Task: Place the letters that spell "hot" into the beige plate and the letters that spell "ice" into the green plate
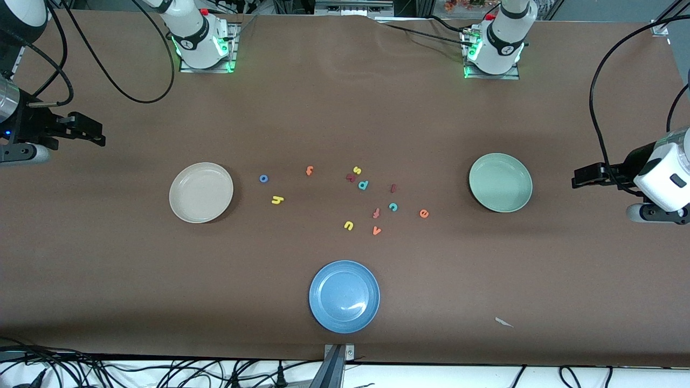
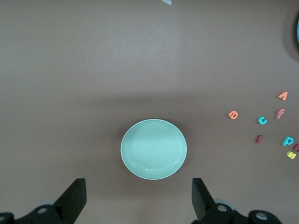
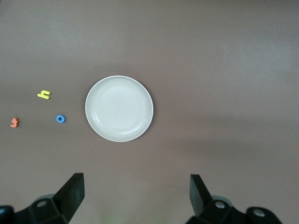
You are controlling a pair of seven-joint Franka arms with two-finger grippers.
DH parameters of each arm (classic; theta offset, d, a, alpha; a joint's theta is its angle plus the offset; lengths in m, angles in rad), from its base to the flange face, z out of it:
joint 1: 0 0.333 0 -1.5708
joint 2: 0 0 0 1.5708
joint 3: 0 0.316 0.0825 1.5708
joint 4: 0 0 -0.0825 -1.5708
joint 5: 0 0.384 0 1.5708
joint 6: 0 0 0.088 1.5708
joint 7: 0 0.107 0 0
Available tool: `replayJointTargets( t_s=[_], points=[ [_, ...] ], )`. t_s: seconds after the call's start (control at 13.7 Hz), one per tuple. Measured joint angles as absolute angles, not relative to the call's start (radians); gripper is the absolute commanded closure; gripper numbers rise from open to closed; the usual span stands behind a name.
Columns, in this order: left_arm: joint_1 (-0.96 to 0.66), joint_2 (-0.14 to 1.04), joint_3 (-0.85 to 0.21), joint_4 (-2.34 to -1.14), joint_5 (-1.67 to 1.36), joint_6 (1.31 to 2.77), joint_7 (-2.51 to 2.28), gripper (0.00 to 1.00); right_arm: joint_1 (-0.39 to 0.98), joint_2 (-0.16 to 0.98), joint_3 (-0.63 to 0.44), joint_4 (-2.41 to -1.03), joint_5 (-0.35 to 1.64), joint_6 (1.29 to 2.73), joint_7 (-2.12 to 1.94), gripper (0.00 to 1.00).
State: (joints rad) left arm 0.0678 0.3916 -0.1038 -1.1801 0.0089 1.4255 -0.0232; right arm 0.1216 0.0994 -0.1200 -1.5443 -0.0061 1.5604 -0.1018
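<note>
Foam letters lie scattered mid-counter (image 1: 345, 118) between the empty beige plate (image 1: 182, 210) and green plate (image 1: 481, 200), both the left gripper (image 1: 575, 177) and right gripper (image 1: 100, 134) spread wide and empty, so decoys like the teal p (image 1: 363, 185) beside the c (image 1: 393, 207) risk a wrong pick.

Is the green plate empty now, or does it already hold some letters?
Empty. The green plate shows only its bare inside in the front and left wrist views; the teal c and orange e lie on the table beside it.

A robotics lab; bolted arm bases (image 1: 202, 46), loose cables (image 1: 108, 372).
</note>
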Motion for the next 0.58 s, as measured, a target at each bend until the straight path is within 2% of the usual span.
replayJointTargets(
  t_s=[0.58],
  points=[
    [0.082,0.392,-0.104,-1.202,0.009,1.432,-0.023,0.02,0.121,0.099,-0.121,-1.544,-0.006,1.560,-0.102,0.00]
  ],
)
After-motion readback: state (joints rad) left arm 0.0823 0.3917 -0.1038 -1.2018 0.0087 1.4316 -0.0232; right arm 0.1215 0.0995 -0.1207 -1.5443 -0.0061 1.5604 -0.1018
